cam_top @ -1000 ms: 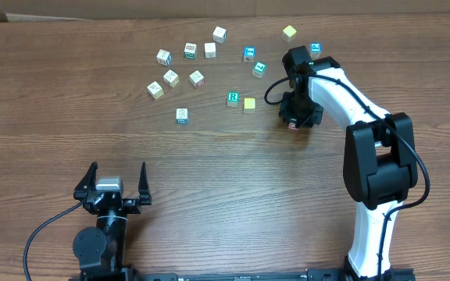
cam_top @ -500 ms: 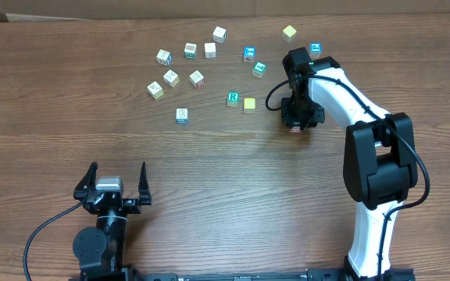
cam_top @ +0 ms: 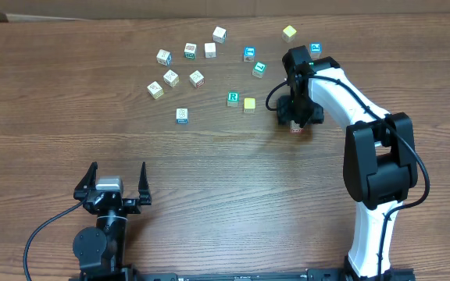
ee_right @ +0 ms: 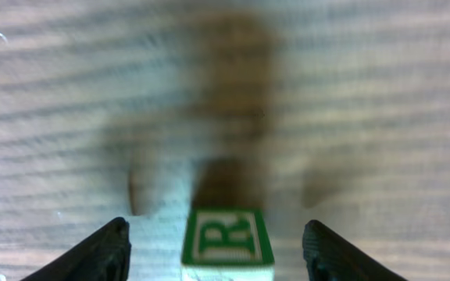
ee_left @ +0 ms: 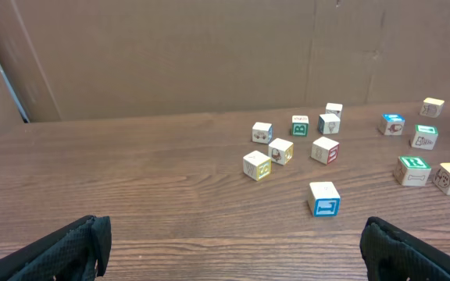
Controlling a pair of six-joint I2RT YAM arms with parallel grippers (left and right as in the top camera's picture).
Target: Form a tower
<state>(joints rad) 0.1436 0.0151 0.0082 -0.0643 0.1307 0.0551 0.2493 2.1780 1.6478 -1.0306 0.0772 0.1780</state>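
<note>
In the right wrist view a single cube shows on the table, wood with a green letter R in a green border. My right gripper [ee_right: 216, 238] stands open around that cube, with a gap between the cube and each finger. From overhead the right gripper [cam_top: 294, 115] hangs straight over the cube [cam_top: 296, 128] and hides nearly all of it. The left gripper [cam_top: 117, 181] rests wide open near the table's front edge, nothing between its fingers [ee_left: 76, 246].
Several loose alphabet cubes lie scattered at the back: a yellow one [cam_top: 249, 104] and a green R one [cam_top: 233, 98] just left of the right gripper, a blue-edged one [cam_top: 182, 115], a cluster around [cam_top: 190, 51], and two more [cam_top: 289, 32] behind the right arm.
The right gripper's jaws have parted and let go of the green R cube, which stays on the table. The left arm has not moved.
</note>
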